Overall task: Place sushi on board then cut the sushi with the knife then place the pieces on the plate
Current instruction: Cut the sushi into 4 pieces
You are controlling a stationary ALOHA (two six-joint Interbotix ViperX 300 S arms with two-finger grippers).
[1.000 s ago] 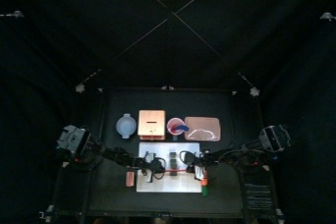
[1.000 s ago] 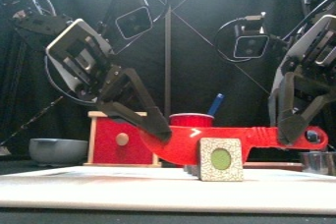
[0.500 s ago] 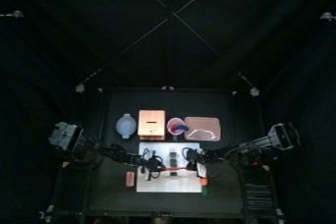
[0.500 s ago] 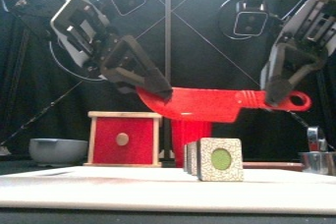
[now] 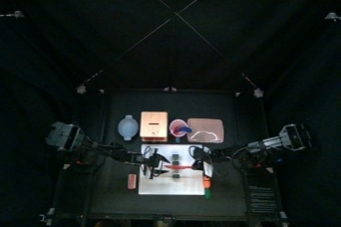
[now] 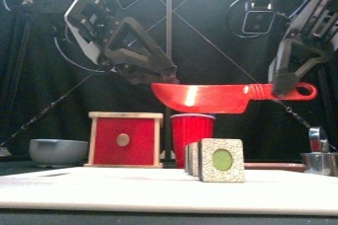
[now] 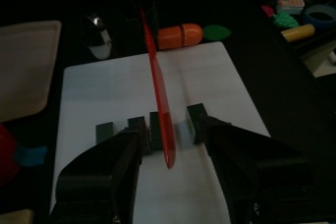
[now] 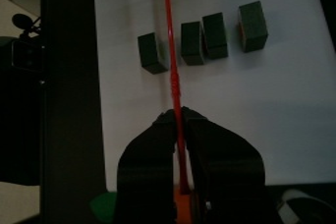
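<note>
- Sushi [image 8: 191,41]: four small, stiff blocks, probably light, standing apart in a row on the board [image 8: 262,110] at the worktop's 6 o'clock. They look easy to tip, so pinch each one across its flat faces.
- Knife [image 6: 211,96]: rigid, smooth plastic, probably slippery. It hangs level above the blocks with its handle toward 3 o'clock.
- Right gripper [image 8: 178,135]: clamped on the handle, with the arm sloping in from 3 o'clock.
- Left gripper [image 7: 175,154]: jaws apart either side of the blade's tip, with the arm sloping in from 9 o'clock.
- Plate [image 5: 206,128]: at 1 o'clock of the board.
</note>
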